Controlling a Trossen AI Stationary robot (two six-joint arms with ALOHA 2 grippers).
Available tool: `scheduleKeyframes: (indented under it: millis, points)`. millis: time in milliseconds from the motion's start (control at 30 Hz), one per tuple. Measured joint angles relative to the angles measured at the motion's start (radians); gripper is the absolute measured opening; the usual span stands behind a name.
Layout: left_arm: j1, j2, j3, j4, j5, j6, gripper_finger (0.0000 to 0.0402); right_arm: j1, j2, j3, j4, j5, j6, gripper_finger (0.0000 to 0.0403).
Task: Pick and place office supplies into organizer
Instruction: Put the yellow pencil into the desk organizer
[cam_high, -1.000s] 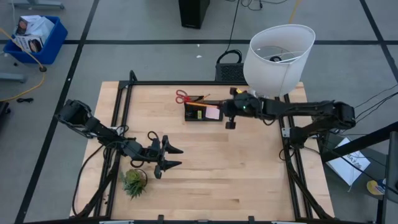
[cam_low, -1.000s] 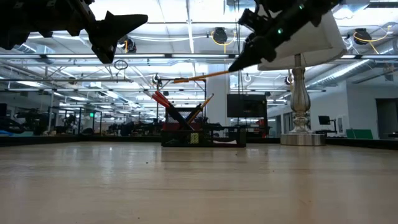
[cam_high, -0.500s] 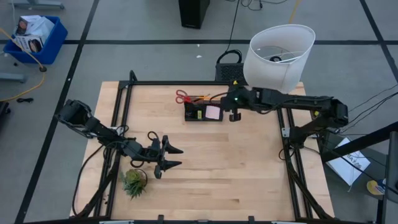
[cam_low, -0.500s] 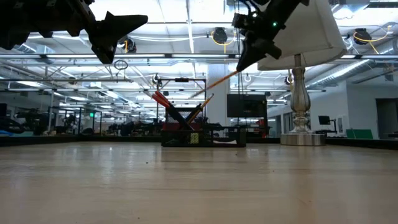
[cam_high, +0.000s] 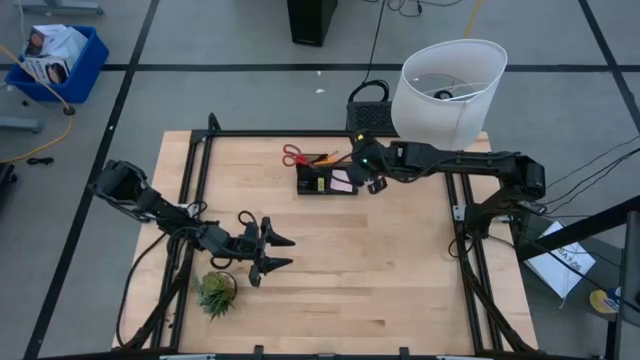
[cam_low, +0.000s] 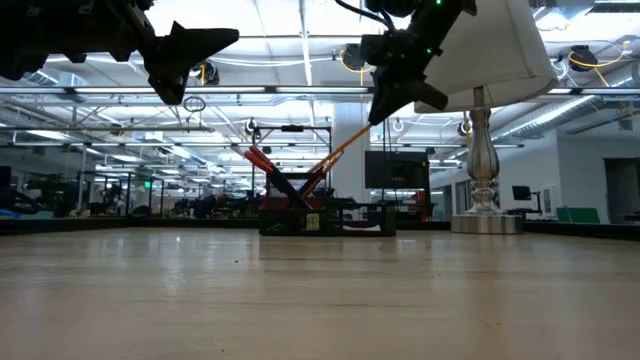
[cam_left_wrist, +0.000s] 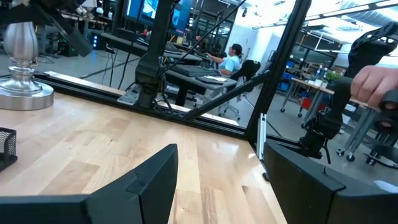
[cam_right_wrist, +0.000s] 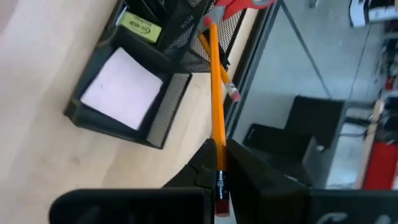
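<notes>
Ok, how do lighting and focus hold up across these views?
High view: even light, soft shadows. Low view: ceiling lights backlight both arms into silhouettes, and the near table is soft. Right wrist view: the right gripper and its pencil are sharp, the room behind blurred. Left wrist view: near fingers are fairly sharp.

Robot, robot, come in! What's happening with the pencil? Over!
Right gripper shut on pencil, tip angled into organizer. Left gripper open, waiting near plant. Nothing blocking.
</notes>
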Motion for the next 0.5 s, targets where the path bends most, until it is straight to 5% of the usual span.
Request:
scheduleKeyframes:
  millis: [333, 500]
  points:
    - [0.009, 0.0, 0.0, 0.007, 0.0, -0.001, 0.0244, 0.0, 0.053, 0.001, 0.145, -0.04, -0.217, 0.0013]
    - [0.009, 0.0, 0.0, 0.006, 0.001, -0.011, 0.0244, 0.0, 0.146, 0.001, 0.118, 0.07, -0.337, 0.001]
